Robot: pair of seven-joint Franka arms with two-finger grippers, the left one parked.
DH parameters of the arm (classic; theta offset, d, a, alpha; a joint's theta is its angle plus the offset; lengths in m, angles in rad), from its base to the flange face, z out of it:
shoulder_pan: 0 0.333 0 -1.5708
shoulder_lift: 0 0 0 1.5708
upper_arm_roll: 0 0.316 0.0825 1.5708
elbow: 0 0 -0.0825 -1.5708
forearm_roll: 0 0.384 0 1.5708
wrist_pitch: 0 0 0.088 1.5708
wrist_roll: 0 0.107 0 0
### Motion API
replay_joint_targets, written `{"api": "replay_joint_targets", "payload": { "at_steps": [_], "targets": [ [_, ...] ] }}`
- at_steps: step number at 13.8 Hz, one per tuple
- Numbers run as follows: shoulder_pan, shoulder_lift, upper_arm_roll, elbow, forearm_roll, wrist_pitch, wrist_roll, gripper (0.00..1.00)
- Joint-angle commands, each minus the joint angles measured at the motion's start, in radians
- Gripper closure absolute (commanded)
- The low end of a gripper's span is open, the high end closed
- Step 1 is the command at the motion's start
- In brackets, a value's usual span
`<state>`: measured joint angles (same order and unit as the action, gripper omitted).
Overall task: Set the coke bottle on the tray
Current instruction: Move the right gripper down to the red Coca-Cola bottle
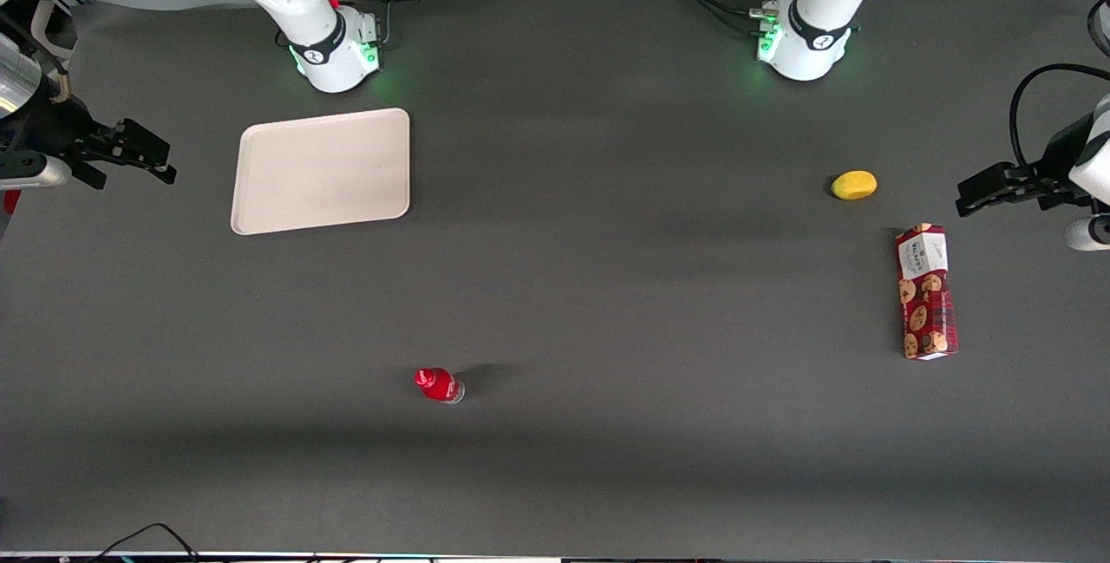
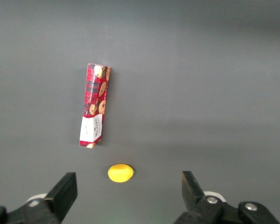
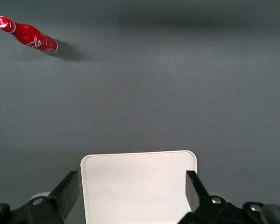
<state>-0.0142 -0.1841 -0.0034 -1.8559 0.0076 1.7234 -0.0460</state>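
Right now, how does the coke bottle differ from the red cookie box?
The coke bottle stands upright; the cookie box lies flat. The bottle is small and round with a red cap; the box is long and rectangular with cookie pictures. The bottle sits nearer the tray and open tool; the box lies toward the parked arm's end. Both are red.

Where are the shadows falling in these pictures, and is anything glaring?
Front view: the coke bottle casts a soft shadow toward the parked arm's end; green lights glow at both arm bases. Right wrist view: the open gripper hangs over the tray, which looks bright, nearly washed out; the bottle's shadow is distinct.
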Motion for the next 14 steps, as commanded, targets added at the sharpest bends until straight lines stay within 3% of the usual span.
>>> {"api": "replay_joint_targets", "payload": {
  "at_steps": [1,5,10,12,14],
  "targets": [
    [0.016,0.012,-0.009,0.03,0.011,-0.025,-0.014,0.0],
    [0.054,0.053,0.008,0.07,0.017,-0.018,-0.003,0.0],
    [0.086,0.424,0.135,0.464,0.008,-0.019,0.041,0.0],
    [0.138,0.524,0.135,0.538,0.005,-0.018,0.121,0.0],
    [0.225,0.645,0.137,0.659,-0.043,0.007,0.228,0.0]
  ]
}}
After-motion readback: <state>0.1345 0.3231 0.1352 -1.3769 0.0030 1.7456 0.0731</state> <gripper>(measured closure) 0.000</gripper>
